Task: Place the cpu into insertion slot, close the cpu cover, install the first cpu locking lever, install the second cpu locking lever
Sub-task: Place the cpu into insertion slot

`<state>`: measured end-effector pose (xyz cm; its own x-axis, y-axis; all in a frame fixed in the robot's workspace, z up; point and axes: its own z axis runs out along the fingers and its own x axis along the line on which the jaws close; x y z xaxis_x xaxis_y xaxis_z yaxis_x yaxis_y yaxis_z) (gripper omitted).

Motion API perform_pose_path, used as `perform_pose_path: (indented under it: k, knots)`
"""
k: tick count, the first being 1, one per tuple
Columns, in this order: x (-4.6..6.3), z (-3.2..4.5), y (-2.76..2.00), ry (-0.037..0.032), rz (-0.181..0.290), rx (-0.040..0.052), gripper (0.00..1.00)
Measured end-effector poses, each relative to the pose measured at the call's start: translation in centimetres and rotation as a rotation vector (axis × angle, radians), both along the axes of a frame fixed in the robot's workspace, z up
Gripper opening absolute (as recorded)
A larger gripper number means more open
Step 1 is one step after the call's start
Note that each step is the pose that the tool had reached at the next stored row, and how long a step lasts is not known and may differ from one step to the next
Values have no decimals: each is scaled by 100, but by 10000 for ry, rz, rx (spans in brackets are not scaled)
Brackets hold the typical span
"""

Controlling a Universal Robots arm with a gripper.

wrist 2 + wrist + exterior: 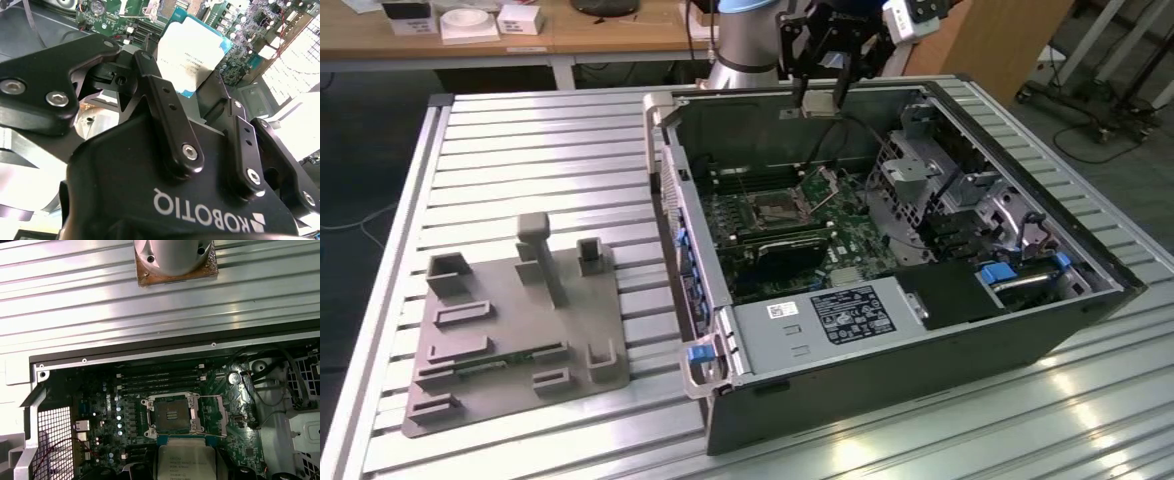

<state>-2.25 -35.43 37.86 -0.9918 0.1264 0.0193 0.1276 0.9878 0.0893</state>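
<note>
1. On the exterior view's left, a grey moulded fixture block sits on the ribbed aluminium table, well apart from the work.
2. Right of it, an open computer case lies on its side on the table, with its green circuit board facing up.
3. Near the middle of that board, the insertion slot stands uncovered. The first wrist view shows its dark centre and silver rim, beside the long black memory slots.
4. The cpu cover is swung open on its hinge and lies just beside the slot as a thin silver frame with a window cut-out.
5. Above the far wall of the case, the gripper hangs in the air, pointing down, well apart from the slot.
6. Its black fingers are closed narrowly on the cpu. Both wrist views show the chip's pale metal face and green edge between them.
7. On the near left side of the case, a grey box with a black label fills the corner.
</note>
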Motion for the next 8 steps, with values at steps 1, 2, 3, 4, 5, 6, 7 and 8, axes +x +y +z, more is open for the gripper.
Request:
perform_pose_path:
  k: [1,2,3,4,5,6,7,8]
  knots:
    - [0,0,0,0,-5,0,54]
    - [0,0,0,0,-12,0,54]
    - [0,0,0,0,-20,0,54]
    - [0,0,0,0,-31,0,54]
    - [0,0,0,0,-42,0,54]
    - [0,0,0,0,-54,0,54]
    - [0,0,0,0,-67,0,54]
    - [0,0,0,0,-81,0,54]
